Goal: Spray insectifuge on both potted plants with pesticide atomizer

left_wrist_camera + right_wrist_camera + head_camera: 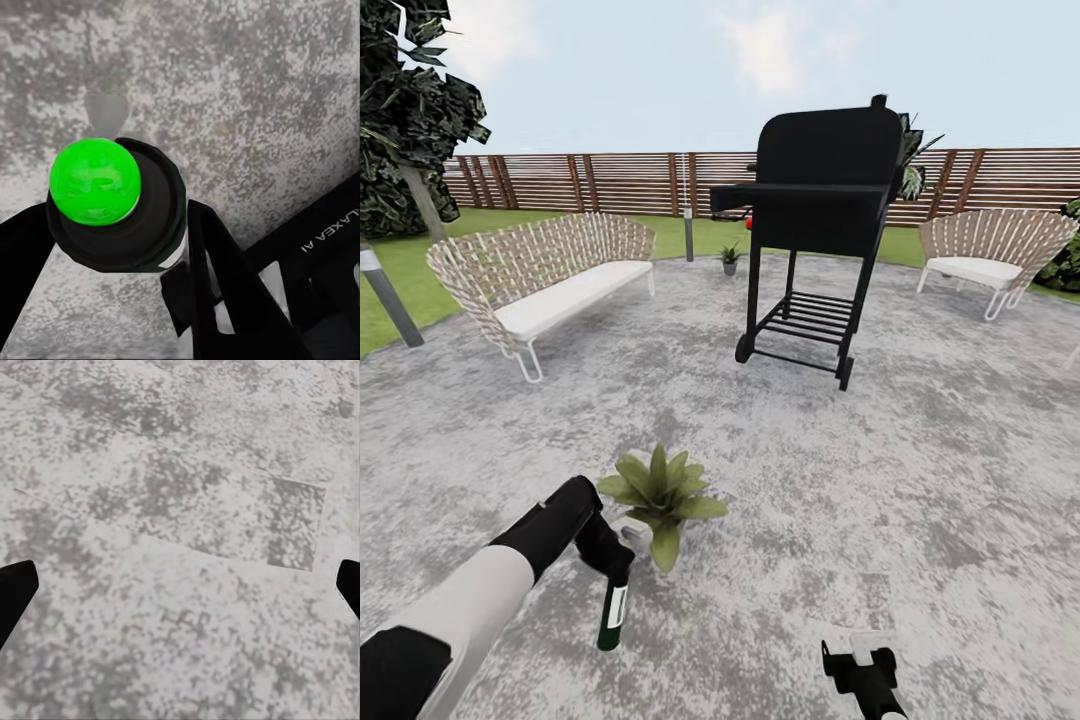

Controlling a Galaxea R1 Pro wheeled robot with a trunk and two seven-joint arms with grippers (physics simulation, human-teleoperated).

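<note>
My left gripper point(616, 562) is shut on the pesticide atomizer point(613, 610), a slim dark bottle with a white label that hangs down over the grey patio. In the left wrist view the atomizer point(146, 217) sits between my two black fingers point(225, 277), and its round end shows bright green. Just right of the bottle stands the broad-leaved potted plant point(660, 495), its pale pot mostly hidden by leaves. The thinner potted plant point(730, 258) stands far off at the patio's back edge. My right gripper point(865, 668) hangs open low over the stone, and its fingertips point(15, 592) sit wide apart with nothing between them.
A black grill point(820, 230) on a wheeled stand rises mid-patio. A white woven sofa point(545, 280) stands at the left and a matching chair point(990, 255) at the right. Behind them run lawn and a brown slatted fence point(620, 182). A grey post point(388, 300) stands at the far left.
</note>
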